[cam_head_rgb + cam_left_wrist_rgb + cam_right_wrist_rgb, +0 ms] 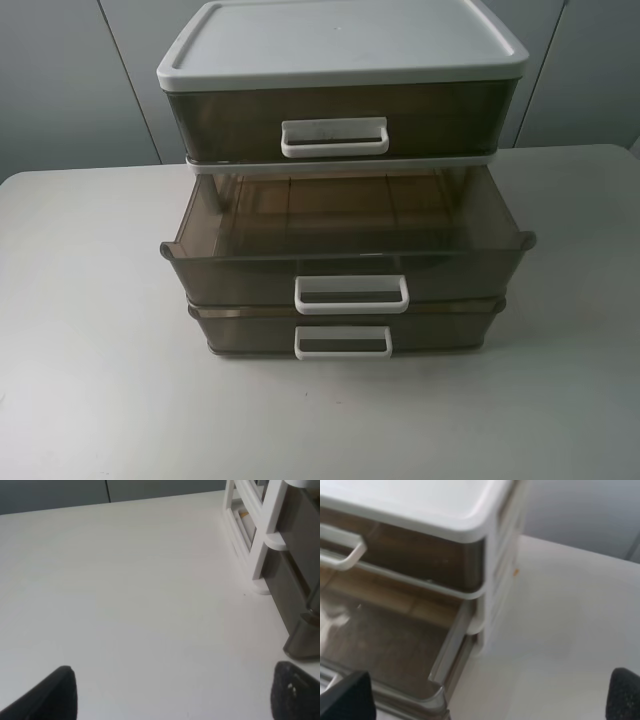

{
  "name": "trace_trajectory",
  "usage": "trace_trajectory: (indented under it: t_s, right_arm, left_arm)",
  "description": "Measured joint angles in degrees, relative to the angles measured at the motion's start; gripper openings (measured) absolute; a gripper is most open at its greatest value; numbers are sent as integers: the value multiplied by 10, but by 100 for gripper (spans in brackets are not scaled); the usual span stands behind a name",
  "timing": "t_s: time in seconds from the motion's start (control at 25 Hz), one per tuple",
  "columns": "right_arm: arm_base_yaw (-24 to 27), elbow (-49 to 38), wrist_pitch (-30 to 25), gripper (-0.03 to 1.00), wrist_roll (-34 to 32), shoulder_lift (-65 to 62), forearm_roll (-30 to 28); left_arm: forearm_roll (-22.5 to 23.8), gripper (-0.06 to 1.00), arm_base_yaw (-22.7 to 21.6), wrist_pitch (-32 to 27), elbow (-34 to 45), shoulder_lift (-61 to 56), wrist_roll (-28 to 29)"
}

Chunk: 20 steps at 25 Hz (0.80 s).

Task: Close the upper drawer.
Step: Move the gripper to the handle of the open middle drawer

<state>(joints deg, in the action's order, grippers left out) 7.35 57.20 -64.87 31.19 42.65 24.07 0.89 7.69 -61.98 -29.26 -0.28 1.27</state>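
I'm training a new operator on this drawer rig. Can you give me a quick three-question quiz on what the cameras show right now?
1. True or false: the upper drawer, the middle of the three, is pulled out from the cabinet.
2. What is touching that drawer's white handle? A) the left hand B) the right hand C) nothing
3. Fill in: the left hand and the right hand are both ____, with nothing between their fingers.

Key: 1 true; 2 C; 3 open.
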Motion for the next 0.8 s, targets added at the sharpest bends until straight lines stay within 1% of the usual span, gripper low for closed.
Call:
trace_trajectory:
  t_s: [0.08,0.12,0.2,0.32,0.48,0.64,0.8]
  right_arm:
    - [-21,4,-4,70,32,36,6]
    - [-42,6,-5,70,44,53,4]
    - [-99,6,-7,70,56,79,-12]
    - [-192,6,-10,70,60,116,-31]
    - [-298,6,-11,70,61,163,-39]
    - [-392,6,-11,70,62,210,-39]
    - [-467,6,-11,70,65,263,-38]
  left_arm:
    - [0,74,0,0,0,0,0]
    - [0,74,0,0,0,0,0]
    - [0,74,0,0,0,0,0]
    - [0,74,0,0,0,0,0]
    - [0,74,0,0,0,0,0]
    - [0,74,0,0,0,0,0]
    - [0,74,0,0,0,0,0]
